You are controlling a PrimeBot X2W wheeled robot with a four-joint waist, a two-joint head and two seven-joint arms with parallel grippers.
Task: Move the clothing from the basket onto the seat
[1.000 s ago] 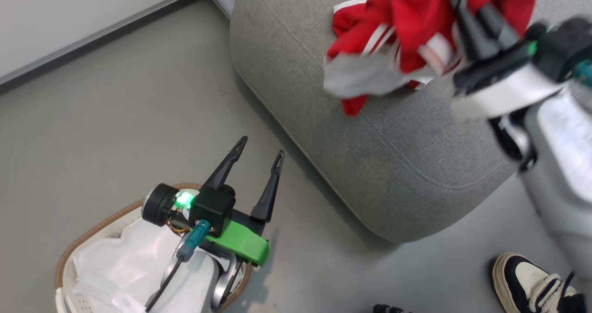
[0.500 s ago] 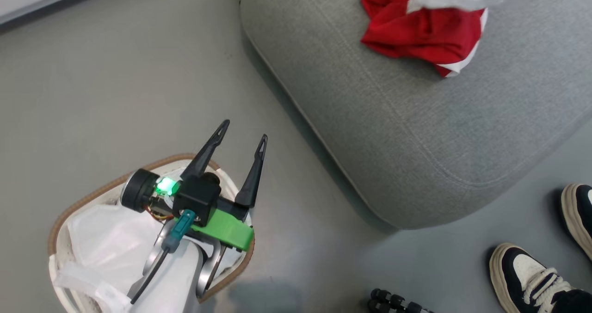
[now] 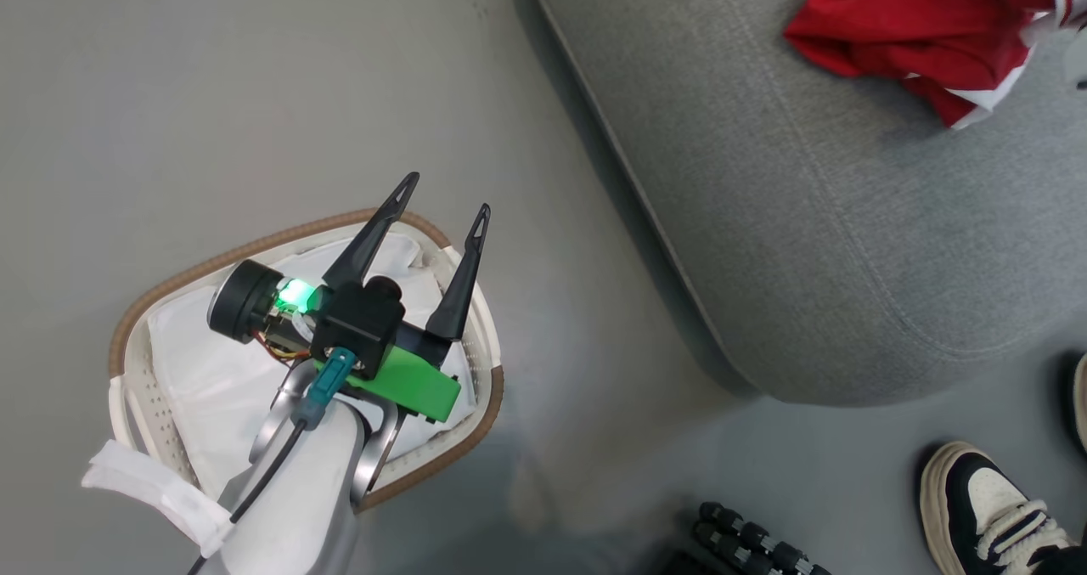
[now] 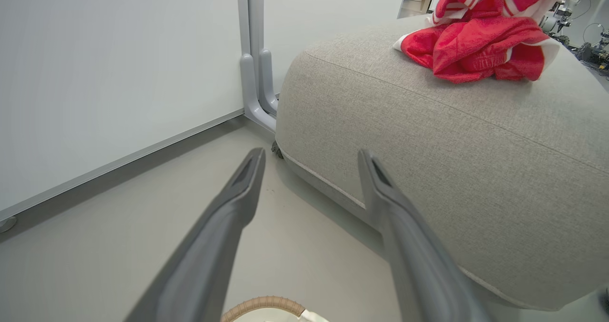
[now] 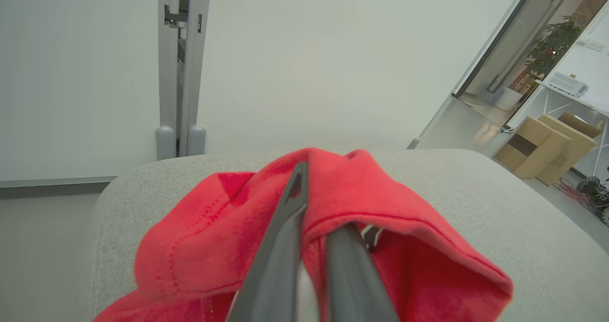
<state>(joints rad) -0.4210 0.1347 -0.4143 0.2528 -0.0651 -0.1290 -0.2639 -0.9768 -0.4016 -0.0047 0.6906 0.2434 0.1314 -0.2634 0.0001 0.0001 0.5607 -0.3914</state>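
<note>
While my right gripper pinches clothing over the seat, I'd lower it well inside the seat's edge before releasing. My left gripper hangs spread, off the seat.

A black-and-cream laced sneaker stands on the smooth grey floor, near a black ribbed object at the head view's bottom edge. A plain white wall panel meets a pale grey upright post; brown cardboard boxes and a leafy green plant stand further off
</note>
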